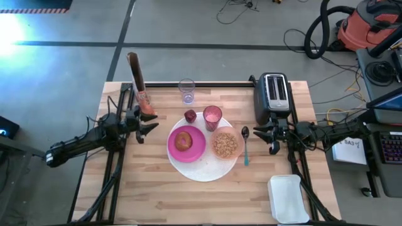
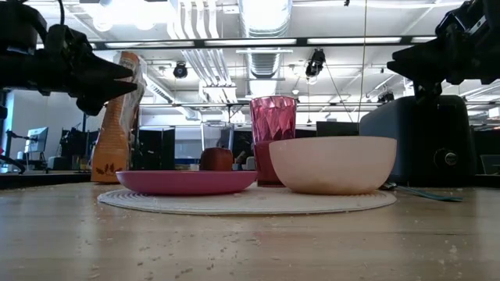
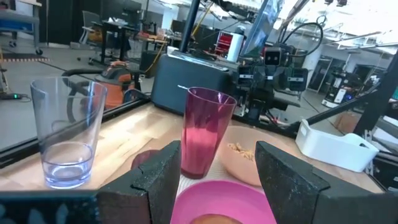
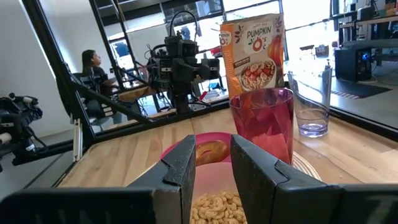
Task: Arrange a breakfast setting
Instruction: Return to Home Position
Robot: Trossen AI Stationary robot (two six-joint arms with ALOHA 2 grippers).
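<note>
While both arms hang clear of the big white round disc (image 1: pixel 204 171), left hand (image 1: pixel 152 123) is spread to its left and right hand (image 1: pixel 264 134) narrowly parted to its right, both empty. On the disc: magenta plate (image 1: pixel 196 149) with round toasted bread (image 1: pixel 183 140), and translucent pink bowl (image 1: pixel 226 157). Pink tumbler (image 1: pixel 212 117) and small dark-red fruit (image 1: pixel 190 116) sit at the far rim. Blue-handled spoon (image 1: pixel 245 147) lies just beside the right edge.

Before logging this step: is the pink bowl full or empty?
Filled: the high view shows cereal covering the inside of the bowl.
</note>
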